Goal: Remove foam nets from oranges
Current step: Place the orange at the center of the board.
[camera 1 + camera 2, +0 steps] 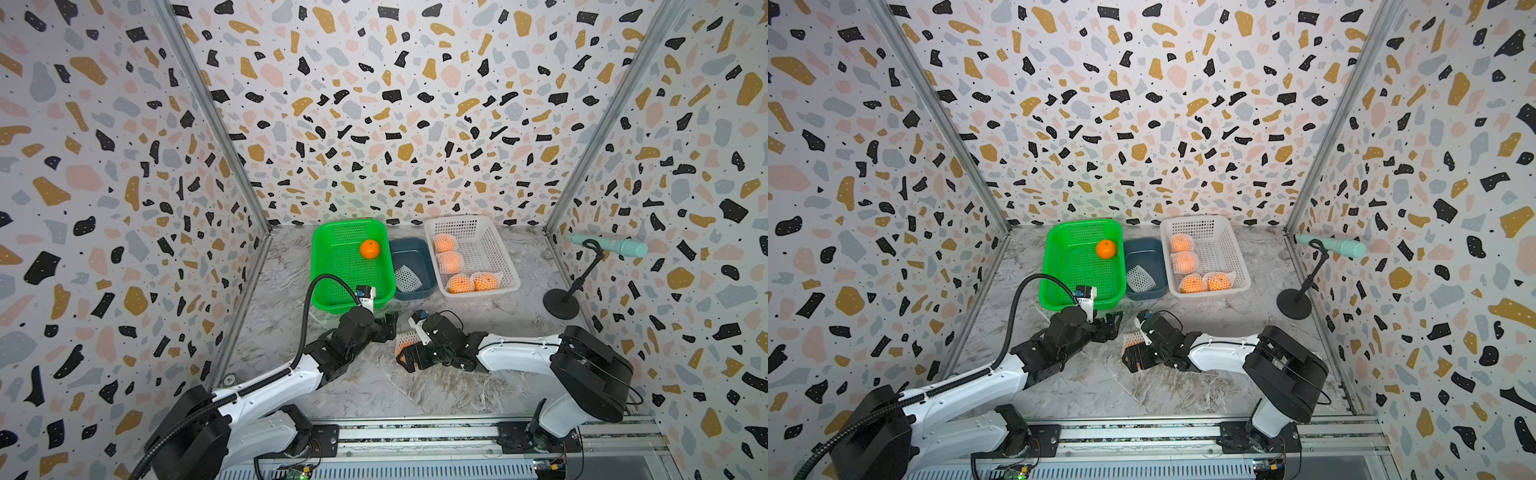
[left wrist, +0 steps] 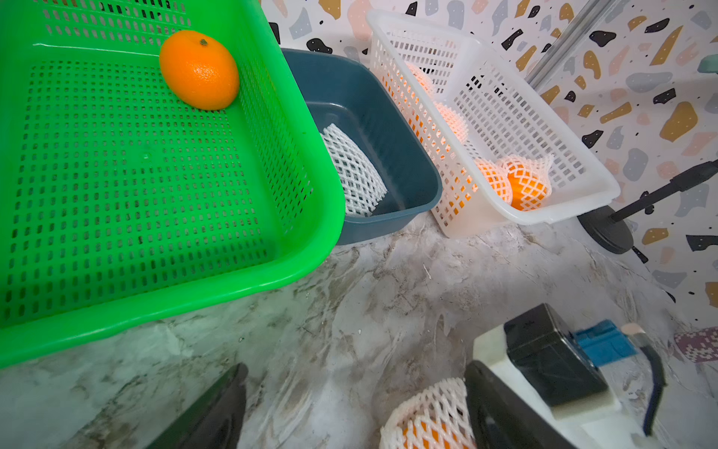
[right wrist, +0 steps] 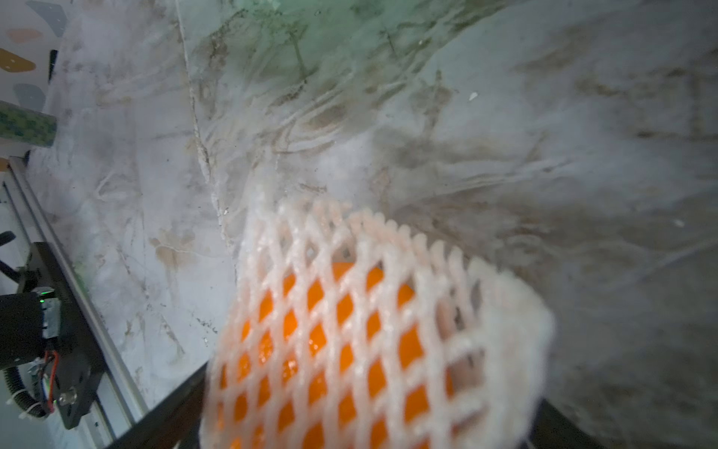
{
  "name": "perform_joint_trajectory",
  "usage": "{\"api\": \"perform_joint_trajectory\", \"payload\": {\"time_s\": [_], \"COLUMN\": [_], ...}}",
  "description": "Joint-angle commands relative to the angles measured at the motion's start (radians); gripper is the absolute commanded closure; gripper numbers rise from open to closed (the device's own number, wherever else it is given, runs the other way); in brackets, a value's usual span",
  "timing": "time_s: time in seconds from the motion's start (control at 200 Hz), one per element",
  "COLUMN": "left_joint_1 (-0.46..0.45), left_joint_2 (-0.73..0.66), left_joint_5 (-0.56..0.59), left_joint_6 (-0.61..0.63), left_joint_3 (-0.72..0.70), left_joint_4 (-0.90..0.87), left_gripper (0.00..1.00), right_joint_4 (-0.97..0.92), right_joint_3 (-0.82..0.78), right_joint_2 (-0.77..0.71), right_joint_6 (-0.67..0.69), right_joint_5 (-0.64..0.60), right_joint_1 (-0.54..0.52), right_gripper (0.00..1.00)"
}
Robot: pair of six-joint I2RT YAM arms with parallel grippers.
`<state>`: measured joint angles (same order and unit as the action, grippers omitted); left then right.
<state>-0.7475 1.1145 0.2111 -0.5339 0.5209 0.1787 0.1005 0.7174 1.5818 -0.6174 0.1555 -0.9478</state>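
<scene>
A round orange in white foam netting (image 1: pixel 405 340) is at the grey marbled table's (image 1: pixel 374 388) middle, between the right hand's (image 1: pixel 409 355) jaws; whether they clench it is unclear. The left hand (image 1: pixel 390 327) beside it is released, empty.

Left arm (image 1: pixel 270 384) stretched from lower left toward frame centre, left gripper (image 1: pixel 390 328) fingers spread wide, right arm (image 1: pixel 515 353) folded in from lower right, right gripper (image 1: pixel 407 359) low over desk, grip unclear.
</scene>
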Motion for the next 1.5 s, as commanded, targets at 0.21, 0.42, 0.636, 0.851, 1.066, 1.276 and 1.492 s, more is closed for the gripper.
{"api": "perform_joint_trajectory", "payload": {"time_s": [0.21,0.42,0.636,0.851,1.066,1.276,1.492], "left_joint_1": [-0.003,-0.003,-0.003,-0.003,-0.002,-0.003,-0.001], "left_joint_2": [-0.015,-0.010,-0.010,-0.012,0.016,0.047,0.087], "left_joint_5": [0.003,0.000,-0.003,-0.006,-0.042,-0.125,-0.272], "left_joint_6": [0.018,0.018,0.013,0.014,0.014,0.014,0.014], "left_joint_3": [0.012,0.011,0.005,0.005,0.007,0.010,0.002], "left_joint_4": [0.010,0.011,0.020,0.022,0.029,0.047,0.061], "left_gripper": [0.12,0.12,0.12,0.12,0.12,0.12,0.12], "right_joint_4": [-0.177,-0.248,-0.285,-0.283,-0.228,-0.178,-0.164], "right_joint_3": [0.047,0.085,0.109,0.119,0.080,0.000,-0.085], "right_joint_2": [-0.022,-0.024,-0.035,-0.052,-0.124,-0.236,-0.353], "right_joint_6": [0.035,0.045,0.047,0.063,0.062,0.062,0.067], "right_joint_5": [-0.142,-0.220,-0.281,-0.297,-0.263,-0.142,-0.051], "right_joint_1": [-0.015,-0.053,-0.089,-0.119,-0.114,-0.042,0.048], "right_gripper": [0.01,0.01,0.01,0.01,0.00,0.02,0.04]}}
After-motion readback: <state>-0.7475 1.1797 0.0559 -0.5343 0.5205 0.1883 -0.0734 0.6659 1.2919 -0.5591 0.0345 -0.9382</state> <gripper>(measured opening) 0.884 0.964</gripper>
